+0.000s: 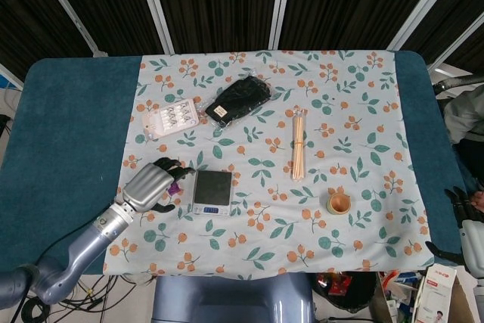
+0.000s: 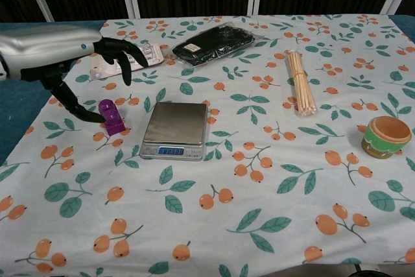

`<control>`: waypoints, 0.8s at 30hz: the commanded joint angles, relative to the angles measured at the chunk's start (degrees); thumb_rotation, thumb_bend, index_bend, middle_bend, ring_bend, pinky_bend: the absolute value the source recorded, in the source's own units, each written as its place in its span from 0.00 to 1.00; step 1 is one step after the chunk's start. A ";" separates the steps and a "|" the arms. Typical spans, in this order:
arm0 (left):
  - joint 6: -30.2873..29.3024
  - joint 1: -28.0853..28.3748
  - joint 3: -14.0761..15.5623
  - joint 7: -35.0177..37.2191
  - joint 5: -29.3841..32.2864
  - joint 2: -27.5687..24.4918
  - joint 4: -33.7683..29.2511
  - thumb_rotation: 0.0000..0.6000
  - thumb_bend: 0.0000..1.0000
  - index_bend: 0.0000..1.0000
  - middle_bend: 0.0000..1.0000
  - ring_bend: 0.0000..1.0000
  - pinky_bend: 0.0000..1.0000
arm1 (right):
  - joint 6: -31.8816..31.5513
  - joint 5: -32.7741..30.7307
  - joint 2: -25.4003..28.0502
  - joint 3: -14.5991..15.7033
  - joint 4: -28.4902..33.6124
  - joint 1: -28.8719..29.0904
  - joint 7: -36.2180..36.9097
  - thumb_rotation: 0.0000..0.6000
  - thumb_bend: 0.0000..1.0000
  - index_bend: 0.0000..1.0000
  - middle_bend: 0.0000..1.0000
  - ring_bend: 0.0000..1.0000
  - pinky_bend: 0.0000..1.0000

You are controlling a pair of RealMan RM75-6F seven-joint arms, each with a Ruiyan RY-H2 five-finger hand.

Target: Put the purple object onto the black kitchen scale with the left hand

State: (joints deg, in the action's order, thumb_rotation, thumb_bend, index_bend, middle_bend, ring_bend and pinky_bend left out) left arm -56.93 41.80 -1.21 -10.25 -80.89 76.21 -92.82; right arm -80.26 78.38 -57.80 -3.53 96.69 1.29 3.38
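Observation:
The small purple object (image 2: 111,117) stands on the flowered cloth just left of the black kitchen scale (image 2: 175,128), whose display is lit. My left hand (image 2: 68,60) hovers above and left of the purple object with fingers spread and nothing in it. Its thumb tip reaches down close beside the object; contact cannot be told. In the head view the left hand (image 1: 151,184) covers most of the purple object (image 1: 175,187), which sits left of the scale (image 1: 212,191). Dark fingers and part of the grey palm of my right hand (image 1: 460,206) show at the table's right edge.
Behind the hand lies a blister pack (image 2: 126,58), and a black packet (image 2: 211,43) lies further back. A bundle of wooden sticks (image 2: 300,81) and a green and orange cup (image 2: 387,135) are on the right. Teal cloth (image 1: 68,134) covers the table's left side.

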 commanded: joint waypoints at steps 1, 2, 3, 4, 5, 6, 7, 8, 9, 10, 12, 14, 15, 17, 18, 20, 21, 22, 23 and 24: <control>3.38 2.04 -0.71 -3.30 1.57 -1.02 3.26 1.00 0.13 0.23 0.36 0.18 0.21 | 0.00 -0.14 -0.02 -0.01 0.10 -0.04 -0.12 1.00 0.08 0.02 0.01 0.16 0.19; 3.99 2.26 -0.61 -4.05 1.84 -0.91 3.81 1.00 0.13 0.23 0.36 0.18 0.21 | 0.00 -0.18 0.00 -0.01 0.12 -0.05 -0.21 1.00 0.08 0.02 0.01 0.16 0.19; 4.62 2.42 -0.57 -4.65 2.30 -0.68 4.30 1.00 0.12 0.23 0.36 0.18 0.21 | -0.04 -0.22 0.00 -0.01 0.17 -0.08 -0.30 1.00 0.08 0.02 0.01 0.16 0.19; 4.84 2.45 -0.52 -4.78 2.46 -0.60 4.44 1.00 0.12 0.23 0.35 0.18 0.21 | -0.06 -0.23 0.00 -0.01 0.19 -0.09 -0.31 1.00 0.08 0.02 0.01 0.16 0.19; 5.38 2.51 -0.37 -5.01 2.80 -0.49 4.72 1.00 0.11 0.23 0.35 0.18 0.21 | -0.10 -0.23 0.01 0.00 0.25 -0.11 -0.33 1.00 0.08 0.02 0.01 0.16 0.19; 5.88 2.58 -0.26 -5.26 3.14 -0.44 4.96 1.00 0.10 0.23 0.35 0.18 0.21 | -0.12 -0.24 0.03 0.00 0.28 -0.13 -0.36 1.00 0.08 0.02 0.01 0.16 0.19; 6.33 2.63 -0.17 -5.57 3.50 -0.40 5.20 1.00 0.09 0.23 0.35 0.18 0.22 | -0.11 -0.26 0.04 0.01 0.30 -0.15 -0.37 1.00 0.08 0.02 0.01 0.16 0.19; 6.74 2.65 -0.07 -5.98 3.94 -0.31 5.55 1.00 0.09 0.23 0.35 0.18 0.22 | -0.09 -0.31 0.05 0.01 0.32 -0.16 -0.36 1.00 0.08 0.02 0.01 0.16 0.19; 6.99 2.67 -0.03 -6.39 4.27 -0.15 5.89 1.00 0.09 0.23 0.35 0.18 0.22 | -0.07 -0.34 0.06 0.02 0.34 -0.17 -0.33 1.00 0.08 0.02 0.01 0.16 0.19; 7.16 2.69 0.02 -6.83 4.52 0.06 6.27 1.00 0.09 0.23 0.35 0.19 0.22 | -0.03 -0.37 0.07 0.01 0.37 -0.16 -0.26 1.00 0.08 0.02 0.01 0.16 0.19; 7.31 2.76 0.15 -8.00 4.71 0.72 7.38 1.00 0.09 0.23 0.35 0.19 0.23 | 0.06 -0.42 0.09 -0.01 0.38 -0.13 -0.19 1.00 0.08 0.02 0.01 0.16 0.19; 7.24 2.79 0.25 -8.92 4.66 1.59 8.39 1.00 0.09 0.23 0.35 0.19 0.24 | 0.12 -0.47 0.11 -0.03 0.39 -0.11 -0.15 1.00 0.08 0.02 0.01 0.16 0.19; 7.22 2.78 0.28 -9.16 4.65 1.98 8.75 1.00 0.09 0.23 0.35 0.19 0.24 | 0.14 -0.51 0.12 -0.05 0.40 -0.11 -0.13 1.00 0.08 0.02 0.01 0.16 0.19; 7.20 2.83 0.35 -9.71 4.51 2.70 9.55 1.00 0.09 0.23 0.35 0.19 0.25 | 0.21 -0.61 0.13 -0.09 0.39 -0.08 -0.09 1.00 0.08 0.02 0.01 0.16 0.19; 7.13 2.85 0.36 -9.95 4.39 3.06 9.98 1.00 0.10 0.23 0.34 0.19 0.25 | 0.27 -0.66 0.13 -0.10 0.38 -0.06 -0.06 1.00 0.08 0.02 0.01 0.16 0.19; 7.01 2.87 0.28 -10.04 4.24 3.91 10.84 1.00 0.10 0.24 0.34 0.19 0.26 | 0.35 -0.70 0.13 -0.10 0.37 -0.04 -0.02 1.00 0.08 0.02 0.01 0.16 0.19; 6.97 2.88 0.22 -9.89 4.17 4.35 11.27 1.00 0.10 0.24 0.33 0.19 0.26 | 0.37 -0.70 0.15 -0.10 0.38 -0.04 0.00 1.00 0.08 0.02 0.01 0.16 0.19; 6.92 2.88 0.17 -9.63 4.05 4.79 11.68 1.00 0.10 0.25 0.33 0.19 0.27 | 0.39 -0.71 0.17 -0.09 0.38 -0.04 0.03 1.00 0.08 0.02 0.01 0.16 0.19; 6.85 2.90 0.10 -9.23 3.85 5.31 12.14 1.00 0.10 0.25 0.33 0.19 0.27 | 0.42 -0.73 0.19 -0.09 0.39 -0.05 0.06 1.00 0.08 0.02 0.01 0.16 0.19; 6.76 2.90 0.07 -8.82 3.59 5.77 12.60 1.00 0.11 0.26 0.33 0.19 0.27 | 0.42 -0.76 0.21 -0.09 0.41 -0.06 0.12 1.00 0.08 0.02 0.01 0.16 0.19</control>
State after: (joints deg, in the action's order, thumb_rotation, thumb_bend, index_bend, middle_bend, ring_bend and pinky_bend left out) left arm -50.05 44.68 -1.06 -19.43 -77.05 81.58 -80.61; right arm -79.84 77.61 -57.59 -3.62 97.10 1.22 3.51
